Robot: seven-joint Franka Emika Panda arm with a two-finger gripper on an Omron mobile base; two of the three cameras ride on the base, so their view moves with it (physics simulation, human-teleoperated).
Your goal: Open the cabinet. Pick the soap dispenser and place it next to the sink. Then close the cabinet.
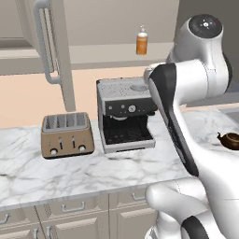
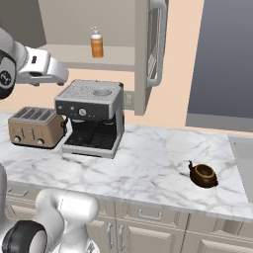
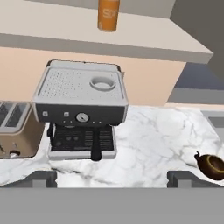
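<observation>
The cabinet [image 1: 52, 46] stands open, its doors swung out, with the right door [image 2: 151, 49] edge-on in the right base view. On its lower shelf the orange-brown soap dispenser [image 1: 142, 42] [image 2: 97, 44] [image 3: 108, 15] stands upright. My gripper [image 3: 113, 178] is open, its fingertips [image 3: 42, 177] wide apart with nothing between them. It hangs above the counter, below and well short of the dispenser, looking at the coffee machine. A corner of the sink [image 2: 243, 150] [image 3: 215, 119] shows at the far right.
A silver coffee machine [image 1: 125, 112] [image 2: 94, 116] [image 3: 81, 109] stands on the marble counter [image 1: 70, 172] right under the shelf. A tan toaster [image 1: 66, 135] [image 2: 35, 127] sits left of it. A small brown teapot [image 2: 202, 174] [image 3: 211, 165] lies near the sink.
</observation>
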